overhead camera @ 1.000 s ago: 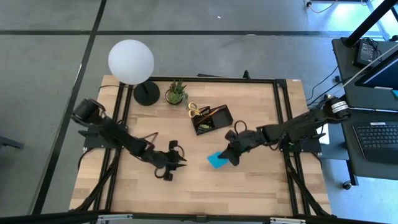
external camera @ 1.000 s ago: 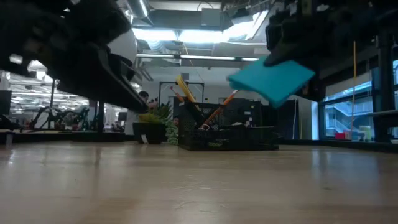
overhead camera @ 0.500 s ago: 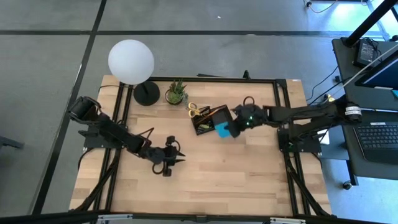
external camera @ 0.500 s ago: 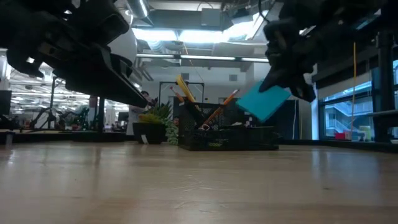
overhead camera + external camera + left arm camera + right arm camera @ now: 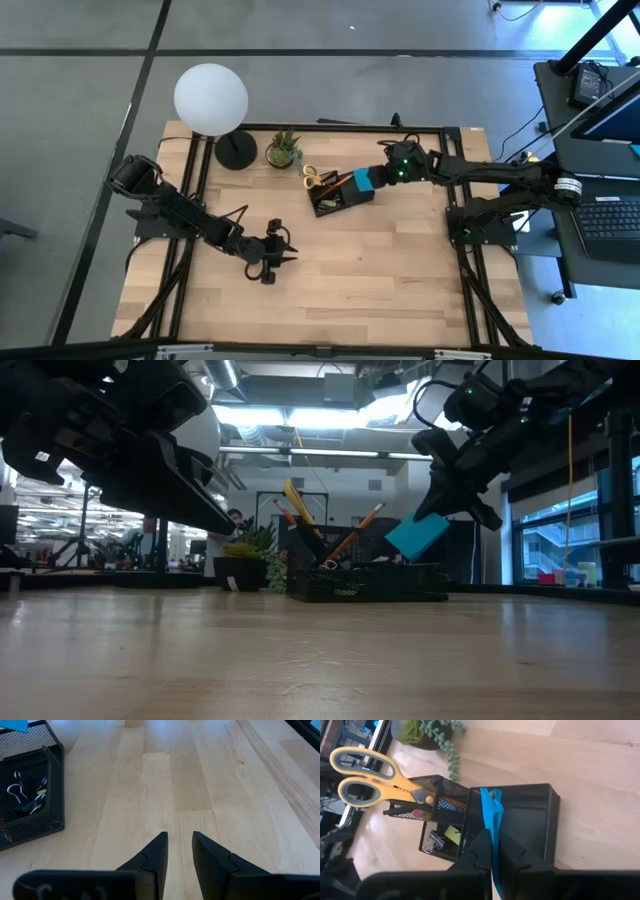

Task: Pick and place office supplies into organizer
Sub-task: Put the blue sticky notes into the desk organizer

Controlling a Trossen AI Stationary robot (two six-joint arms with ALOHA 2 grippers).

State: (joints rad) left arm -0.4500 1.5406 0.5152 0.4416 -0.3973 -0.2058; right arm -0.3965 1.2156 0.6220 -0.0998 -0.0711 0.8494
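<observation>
The right arm reaches in from the table's three o'clock edge toward its centre, its right gripper point(image 5: 378, 178) clamped edge-on around the blue square sticky-note pad point(image 5: 492, 820). In the low view the pad hangs tilted, one corner down, above the black mesh desk organizer point(image 5: 365, 582). From overhead the pad point(image 5: 362, 180) sits over the organizer's three o'clock end.

The left arm stretches from the nine o'clock edge, its left gripper point(image 5: 270, 262) low over bare wood at about seven o'clock from the organizer, well apart from it. Its two dark fingers point(image 5: 156, 852) stand slightly apart with nothing between them.

Inside the organizer point(image 5: 520, 820), the yellow-handled scissors point(image 5: 370, 775) stand upright in a mesh cup, handles up, with thin orange pencils point(image 5: 358, 528) leaning beside them. A tiny yellow block point(image 5: 452, 835) and small black clips point(image 5: 436, 840) lie in a low compartment; the large compartment under the pad looks bare.

Whether the pad touches the organizer cannot be told. A small potted plant point(image 5: 284, 150) and a round black lamp base with white globe point(image 5: 212, 100) stand toward eleven o'clock.
</observation>
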